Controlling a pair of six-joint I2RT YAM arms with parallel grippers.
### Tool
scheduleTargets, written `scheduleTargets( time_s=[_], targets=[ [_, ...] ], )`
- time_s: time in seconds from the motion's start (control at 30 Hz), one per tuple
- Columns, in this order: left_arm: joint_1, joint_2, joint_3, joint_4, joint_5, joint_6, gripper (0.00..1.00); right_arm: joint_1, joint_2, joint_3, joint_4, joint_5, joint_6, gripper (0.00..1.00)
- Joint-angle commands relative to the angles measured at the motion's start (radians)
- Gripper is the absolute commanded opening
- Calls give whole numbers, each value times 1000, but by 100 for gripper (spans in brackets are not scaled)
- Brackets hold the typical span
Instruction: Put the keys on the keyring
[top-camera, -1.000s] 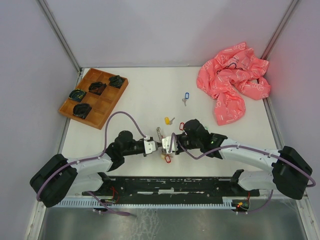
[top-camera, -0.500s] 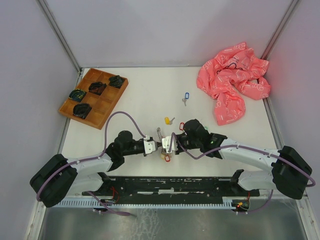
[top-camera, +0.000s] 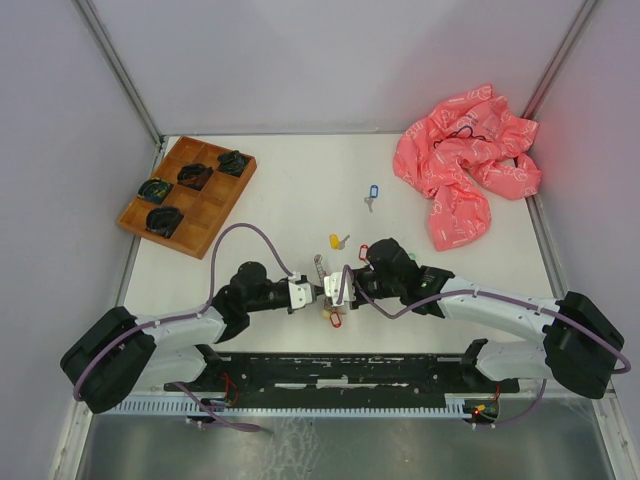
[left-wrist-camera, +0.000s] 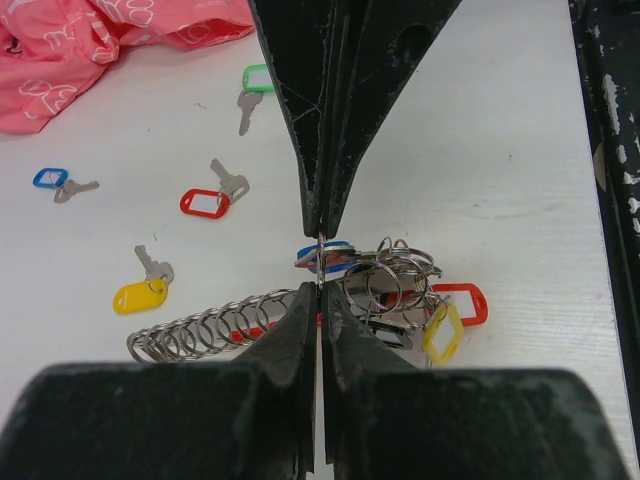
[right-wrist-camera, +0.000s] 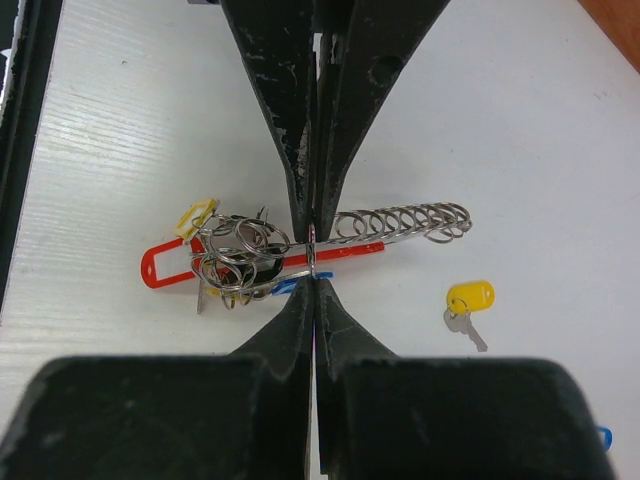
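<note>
The keyring (top-camera: 327, 296) lies between my two grippers: a cluster of silver rings (left-wrist-camera: 392, 272) with a chain of rings (left-wrist-camera: 200, 325) and a red strip (right-wrist-camera: 345, 250). A red tag (left-wrist-camera: 466, 300), a yellow tag (left-wrist-camera: 441, 335) and a blue tag (left-wrist-camera: 326, 250) sit in the cluster. My left gripper (left-wrist-camera: 320, 288) and right gripper (right-wrist-camera: 313, 284) meet tip to tip, both shut on one thin upright ring (right-wrist-camera: 313, 256). Loose keys lie on the table: yellow (top-camera: 337, 241), blue (top-camera: 372, 192), red (left-wrist-camera: 205, 203) and green (left-wrist-camera: 257, 79).
A wooden tray (top-camera: 205, 215) with dark coiled items stands at the back left. A crumpled pink cloth (top-camera: 465, 160) lies at the back right. A black rail (top-camera: 340, 370) runs along the near table edge.
</note>
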Motion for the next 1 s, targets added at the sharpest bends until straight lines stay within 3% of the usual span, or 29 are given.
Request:
scheduleTargets(
  time_s=[0.0, 0.37, 0.7, 0.97],
  targets=[
    [-11, 3, 40, 33, 12, 24, 3, 0, 1, 53, 70, -35, 9, 1],
    [-12, -12, 47, 58, -39, -69, 3, 3, -4, 60, 36, -54, -41, 1],
    [-10, -44, -14, 199, -61, -212, 3, 4, -54, -24, 50, 87, -52, 1],
    [-10, -31, -29, 230, -38, -213, 3, 4, -54, -42, 134, 73, 6, 21]
  ],
)
